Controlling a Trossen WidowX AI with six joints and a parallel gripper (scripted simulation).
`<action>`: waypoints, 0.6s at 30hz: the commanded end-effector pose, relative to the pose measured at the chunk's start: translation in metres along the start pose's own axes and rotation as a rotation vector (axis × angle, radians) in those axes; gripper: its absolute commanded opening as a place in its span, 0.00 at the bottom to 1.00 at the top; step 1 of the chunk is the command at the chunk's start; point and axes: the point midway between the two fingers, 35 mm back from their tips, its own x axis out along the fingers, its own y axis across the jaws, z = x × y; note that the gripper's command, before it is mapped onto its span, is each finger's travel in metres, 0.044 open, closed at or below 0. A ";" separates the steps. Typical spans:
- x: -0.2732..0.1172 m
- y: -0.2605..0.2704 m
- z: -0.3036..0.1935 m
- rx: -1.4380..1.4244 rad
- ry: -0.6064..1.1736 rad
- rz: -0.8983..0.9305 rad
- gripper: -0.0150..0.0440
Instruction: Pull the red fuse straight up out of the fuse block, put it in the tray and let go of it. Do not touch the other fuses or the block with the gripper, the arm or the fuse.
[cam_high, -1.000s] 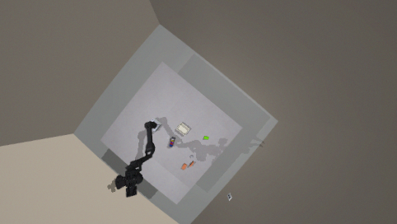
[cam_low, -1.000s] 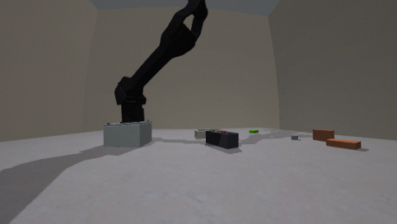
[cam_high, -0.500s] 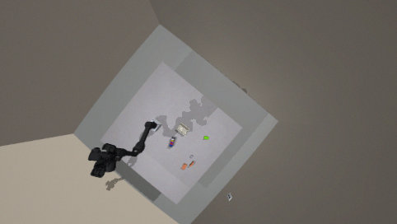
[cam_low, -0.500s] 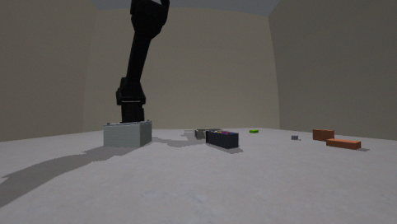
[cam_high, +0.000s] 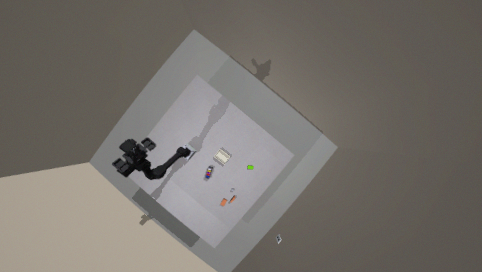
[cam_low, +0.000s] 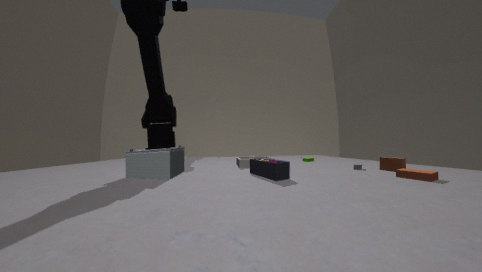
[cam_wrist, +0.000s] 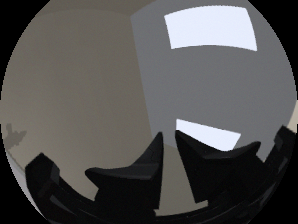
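The pincer (cam_wrist: 169, 163) is pressed nearly together on nothing, raised high and aimed at the ceiling – well apart from the fuse block (cam_high: 209, 172), where the red fuse (cam_high: 207, 175) sits unpulled, just near of the tray (cam_high: 223, 156) on the tabletop (cam_high: 260, 145).

Light is dim and even, low contrast. Top view: soft, blocky; the arm (cam_high: 150, 162) throws a long grey shadow up across the mat (cam_high: 260, 145), small parts are colour blobs. Exterior view: the arm shadow runs from the base (cam_low: 155, 163) toward near left; short shadows hug the fuse block (cam_low: 270, 168). Wrist view: heavy fisheye, black corners, two bright white patches upper right, fingers silhouetted.
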 end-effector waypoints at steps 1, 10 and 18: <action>0.018 0.065 -0.012 -0.069 0.068 0.142 0.38; 0.030 0.168 -0.086 -0.160 0.296 0.376 0.38; 0.010 0.230 -0.178 -0.143 0.559 0.530 0.38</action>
